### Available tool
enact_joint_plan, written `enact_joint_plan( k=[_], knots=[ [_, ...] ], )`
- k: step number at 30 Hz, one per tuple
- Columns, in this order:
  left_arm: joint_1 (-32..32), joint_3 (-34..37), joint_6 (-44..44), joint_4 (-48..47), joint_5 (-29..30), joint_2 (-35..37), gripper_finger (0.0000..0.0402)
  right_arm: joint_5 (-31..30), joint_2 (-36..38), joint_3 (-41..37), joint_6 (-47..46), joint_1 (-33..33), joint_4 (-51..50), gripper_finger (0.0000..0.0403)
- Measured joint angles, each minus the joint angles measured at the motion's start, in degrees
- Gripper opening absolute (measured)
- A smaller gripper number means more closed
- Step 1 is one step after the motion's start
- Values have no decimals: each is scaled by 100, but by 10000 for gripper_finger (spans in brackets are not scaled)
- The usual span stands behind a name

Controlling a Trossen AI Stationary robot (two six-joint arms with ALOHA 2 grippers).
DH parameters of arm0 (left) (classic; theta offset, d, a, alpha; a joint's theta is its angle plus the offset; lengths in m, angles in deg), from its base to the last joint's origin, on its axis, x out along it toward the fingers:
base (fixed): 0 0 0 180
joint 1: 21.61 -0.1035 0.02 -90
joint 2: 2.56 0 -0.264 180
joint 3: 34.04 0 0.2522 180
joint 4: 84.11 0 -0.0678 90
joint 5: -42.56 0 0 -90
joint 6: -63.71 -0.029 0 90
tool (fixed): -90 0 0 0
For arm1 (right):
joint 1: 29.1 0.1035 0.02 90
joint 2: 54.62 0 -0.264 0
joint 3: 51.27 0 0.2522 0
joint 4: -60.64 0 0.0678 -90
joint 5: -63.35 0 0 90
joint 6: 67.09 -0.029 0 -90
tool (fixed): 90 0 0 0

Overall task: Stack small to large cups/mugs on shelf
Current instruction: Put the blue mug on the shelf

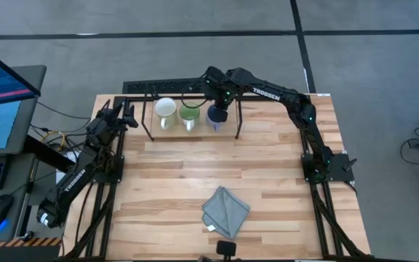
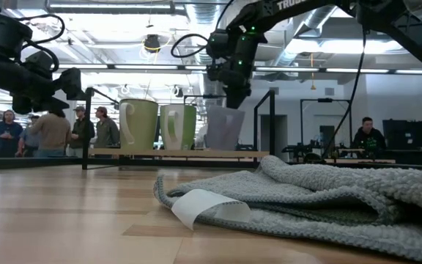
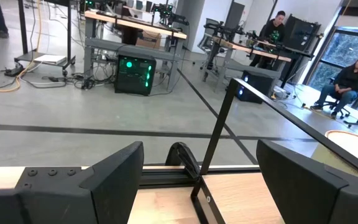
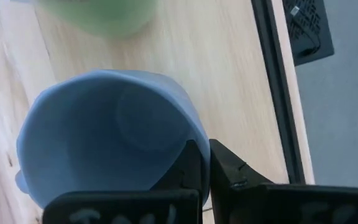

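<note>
Three mugs stand in a row on the low shelf [image 1: 228, 125] at the table's far middle: a white one [image 1: 166, 109], a green-inside one [image 1: 190, 113] and a blue-grey one [image 1: 214, 116]. In the low view they are the white mug [image 2: 138, 123], the green one [image 2: 178, 126] and the blue-grey one [image 2: 224, 128]. My right gripper [image 1: 222, 110] comes down onto the blue-grey mug and is shut on its rim. My left gripper [image 1: 126, 115] is open and empty at the table's left, beside the shelf's left end. My right gripper pinches the blue-grey mug's rim wall [image 4: 199, 134] between its two fingers, one finger [image 4: 190, 165] inside the mug and one [image 4: 227, 169] outside. The fingers point down from above. The mug is upright, its base level with the shelf board [image 2: 174, 154].
A folded grey cloth [image 1: 225, 209] lies near the table's front edge, in the middle. The shelf's thin black posts [image 1: 238, 122] stand beside the mugs. Bare tabletop [image 1: 195, 167] lies between shelf and cloth. People stand in the room beyond the table.
</note>
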Motion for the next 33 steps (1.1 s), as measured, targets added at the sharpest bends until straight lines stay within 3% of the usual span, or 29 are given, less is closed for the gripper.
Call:
enact_joint_plan(
  k=[33],
  knots=[
    [0, 2, -92, -3, 0, 1, 304, 35, 0, -7, 21, -32, 40, 35]
  ],
)
